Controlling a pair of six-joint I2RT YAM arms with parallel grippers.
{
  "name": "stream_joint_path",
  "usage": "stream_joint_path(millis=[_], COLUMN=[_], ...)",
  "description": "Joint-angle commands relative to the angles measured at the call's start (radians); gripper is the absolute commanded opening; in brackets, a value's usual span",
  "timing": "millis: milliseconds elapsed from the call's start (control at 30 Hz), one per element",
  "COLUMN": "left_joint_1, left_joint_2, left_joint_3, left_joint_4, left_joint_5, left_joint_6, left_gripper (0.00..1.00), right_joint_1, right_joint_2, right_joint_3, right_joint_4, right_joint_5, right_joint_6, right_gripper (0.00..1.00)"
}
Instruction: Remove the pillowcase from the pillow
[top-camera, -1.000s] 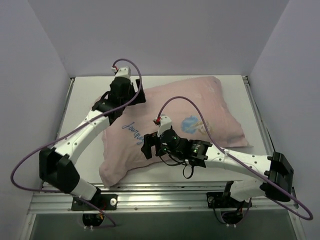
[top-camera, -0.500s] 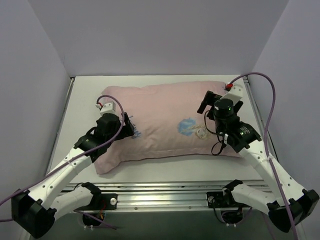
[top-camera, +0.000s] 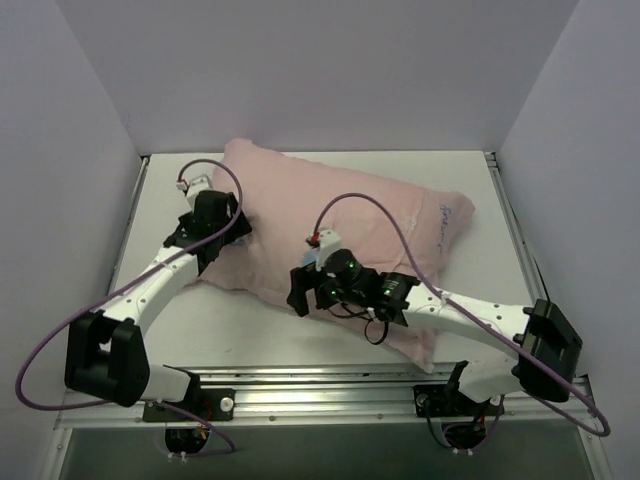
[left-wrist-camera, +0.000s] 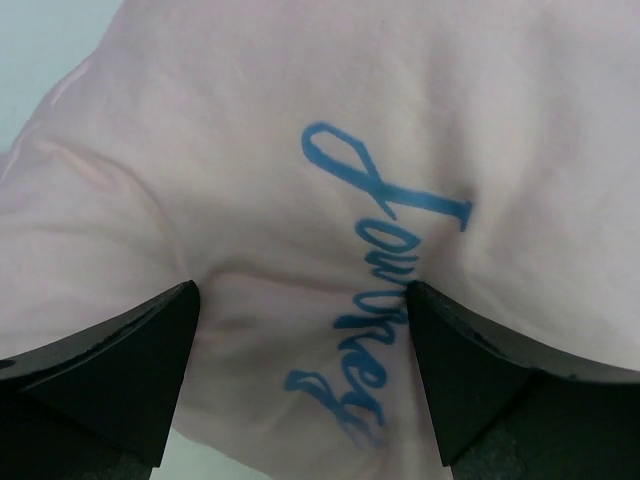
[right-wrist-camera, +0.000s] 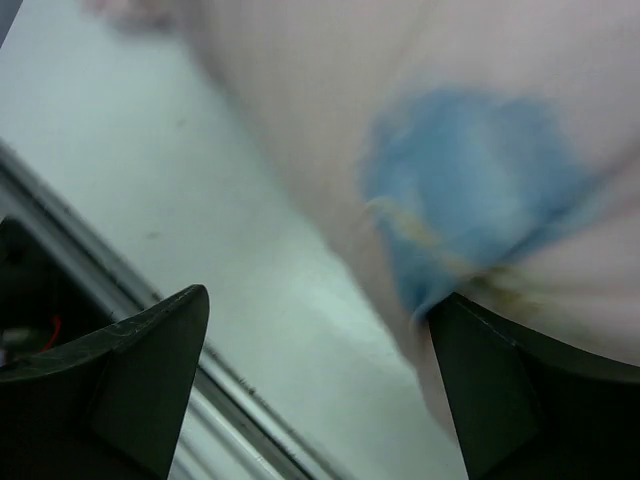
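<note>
The pillowcase (top-camera: 340, 215) shows its pale pink side and lies diagonally from far left to near right. The white pillow is hidden inside it. My left gripper (top-camera: 222, 232) is open at the pillowcase's left edge. In the left wrist view its jaws (left-wrist-camera: 300, 287) stand wide over fabric (left-wrist-camera: 330, 150) with blue "Journey" script. My right gripper (top-camera: 300, 292) is open at the near edge. In the right wrist view (right-wrist-camera: 320, 295) one finger (right-wrist-camera: 500, 390) is at the pillowcase (right-wrist-camera: 480, 180) by a blue print, and bare table shows between the jaws.
The white table (top-camera: 260, 325) is walled on three sides. A metal rail (top-camera: 320, 385) runs along the near edge and shows in the right wrist view (right-wrist-camera: 110, 300). Purple cables loop over both arms.
The covered pillow has turned from lying across the table to a diagonal. My right arm swung from the far right to the near middle edge. My left gripper moved farther back.
</note>
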Motion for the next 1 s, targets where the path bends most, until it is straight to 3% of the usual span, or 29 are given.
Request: stream_joint_path(millis=[0, 133, 300, 400, 433, 500, 533, 667, 833, 967], left_joint_1=[0.025, 0.028, 0.026, 0.014, 0.003, -0.042, -0.062, -0.153, -0.162, -0.135], left_joint_2=[0.079, 0.037, -0.160, -0.265, -0.286, -0.312, -0.309, -0.183, -0.088, -0.150], left_joint_3=[0.170, 0.280, 0.166, 0.048, 0.016, -0.067, -0.088, -0.121, -0.145, -0.205], left_joint_4=[0.092, 0.031, -0.021, -0.009, 0.006, 0.085, 0.123, 0.256, 0.351, 0.321], left_joint_5=[0.089, 0.132, 0.201, 0.284, 0.323, 0.359, 0.390, 0.448, 0.404, 0.316], left_joint_6=[0.060, 0.094, 0.041, -0.042, -0.065, -0.139, -0.159, -0.222, -0.268, -0.277], left_gripper=[0.94, 0.94, 0.94, 0.94, 0.94, 0.94, 0.94, 0.94, 0.94, 0.94], right_joint_1=[0.130, 0.136, 0.072, -0.101, -0.217, -0.348, -0.473, -0.658, -0.645, -0.487], right_joint_2=[0.081, 0.052, -0.101, -0.173, -0.181, -0.178, -0.169, -0.080, 0.122, 0.236], right_joint_3=[0.087, 0.199, 0.284, 0.297, 0.299, 0.307, 0.308, 0.275, 0.233, 0.228], right_joint_4=[0.012, -0.161, -0.295, -0.369, -0.384, -0.389, -0.378, -0.272, -0.143, -0.120], right_joint_5=[-0.115, 0.052, 0.272, 0.319, 0.321, 0.240, 0.197, -0.051, -0.312, -0.314], right_joint_6=[0.005, -0.075, -0.118, -0.133, -0.141, -0.165, -0.171, -0.182, -0.231, -0.228], right_gripper=[0.86, 0.89, 0.92, 0.96, 0.97, 1.00, 1.00, 0.99, 0.91, 0.90])
